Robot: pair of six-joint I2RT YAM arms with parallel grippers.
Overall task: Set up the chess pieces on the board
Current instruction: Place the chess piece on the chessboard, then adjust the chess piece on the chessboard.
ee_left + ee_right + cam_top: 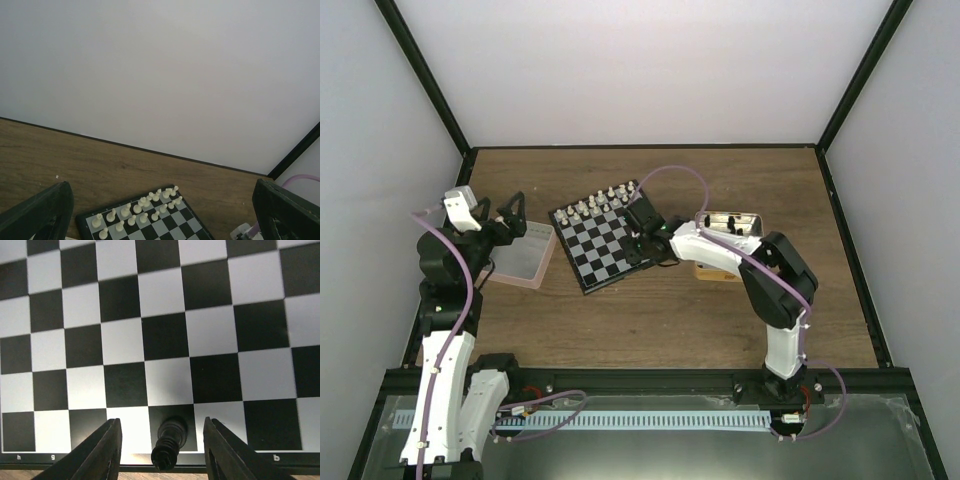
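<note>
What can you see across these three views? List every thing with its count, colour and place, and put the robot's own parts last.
chessboard: one, black and white checks with a black rim, middle of the table.
white chess pieces: about sixteen, white, two rows along the board's far edge.
black chess piece: one, black, upright on a dark edge-row square, between the right fingers and clear of both.
box: one, yellow-tan outside, right of the board.
dark pieces: number unclear, black, inside the box.
tray: one, translucent pink, left of the board.
table: one, brown wood.
left gripper: one, black, open, by the tray.
right gripper: one, black, open, over the board's edge.
</note>
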